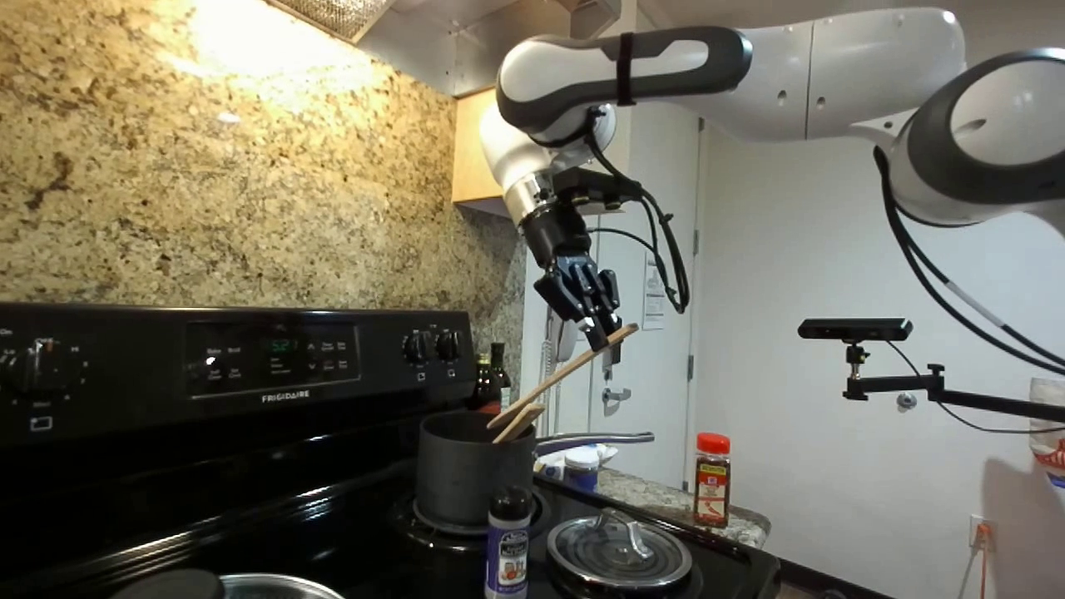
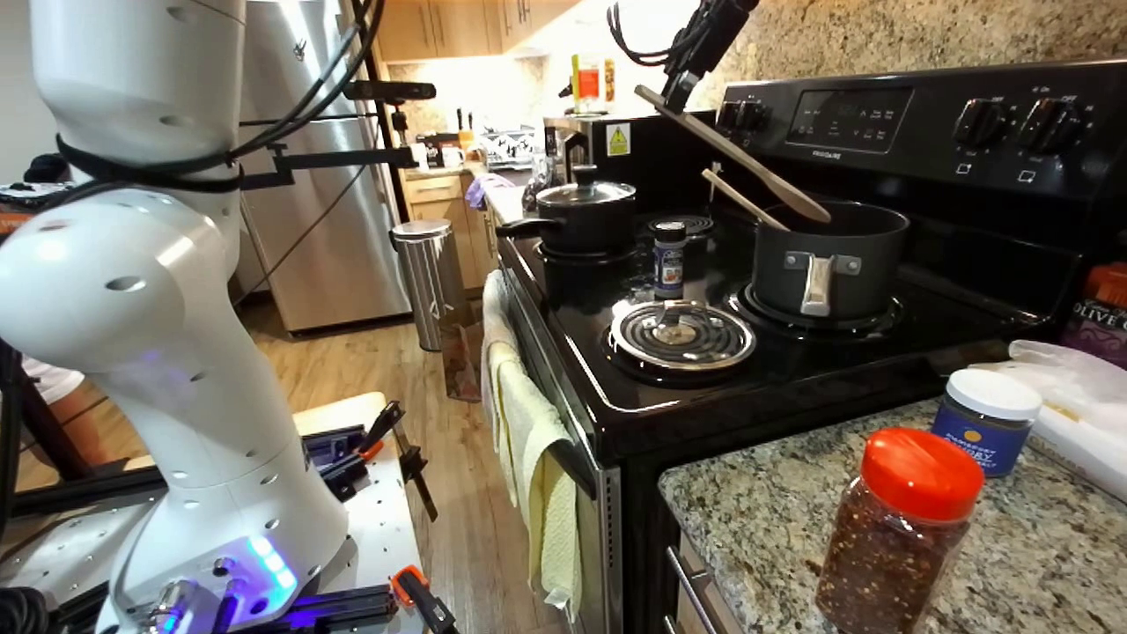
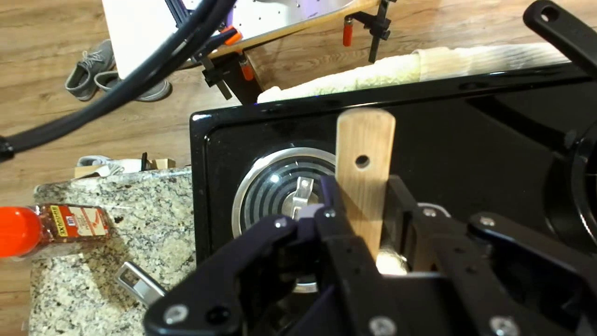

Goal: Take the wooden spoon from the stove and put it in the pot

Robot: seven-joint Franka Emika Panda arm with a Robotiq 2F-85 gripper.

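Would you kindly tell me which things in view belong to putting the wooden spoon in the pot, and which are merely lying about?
Job: hand, held wooden spoon, pot, stove
Lying about: shorter wooden utensil, red-capped jar, yellow towel, lidded pan

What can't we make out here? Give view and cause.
Bottom inside the pot: hidden by its wall, both exterior views.
Second wooden utensil, lower end: same wall, both exterior views.
Wooden spoon, bowl: behind the claw, wrist view.
Full OLIVE label: cut off by right edge, in an exterior view.

White arm (image 1: 774, 83), black cables (image 3: 144, 77), screw-studded hand (image 3: 364, 186)
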